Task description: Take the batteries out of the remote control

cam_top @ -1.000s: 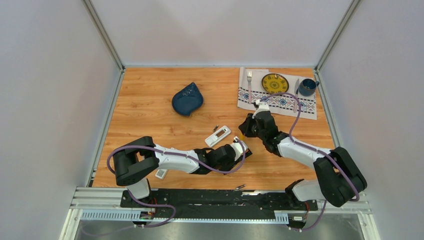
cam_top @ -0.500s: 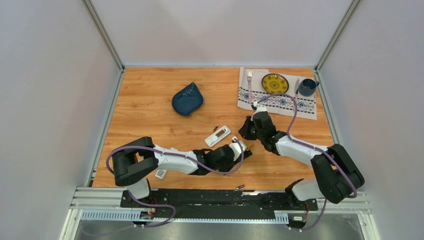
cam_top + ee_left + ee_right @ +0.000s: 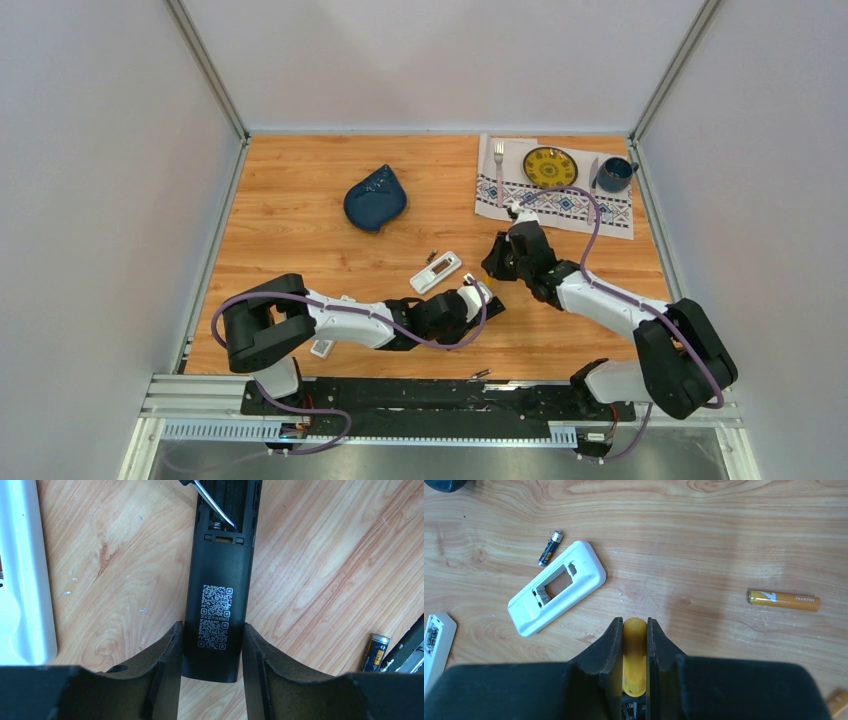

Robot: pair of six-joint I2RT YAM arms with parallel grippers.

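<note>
Left jaws pinch the black remote (image 3: 218,580), a battery (image 3: 375,652) at their three o'clock; right jaws clamp the orange screwdriver (image 3: 634,645).

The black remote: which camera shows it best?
The left wrist view: the black remote runs down the middle of the frame, clamped in the left gripper, battery bay open. From above it is mostly hidden; the right wrist view misses it.

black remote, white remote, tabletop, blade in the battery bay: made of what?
Black remote: matte moulded plastic by the look, dull even surface with a printed code. White remote: smooth semi-gloss plastic, rounded moulded edges. Tabletop: wood grain with knots, solid or laminate cannot be told. Blade: bare metal, bright reflective streak.
</note>
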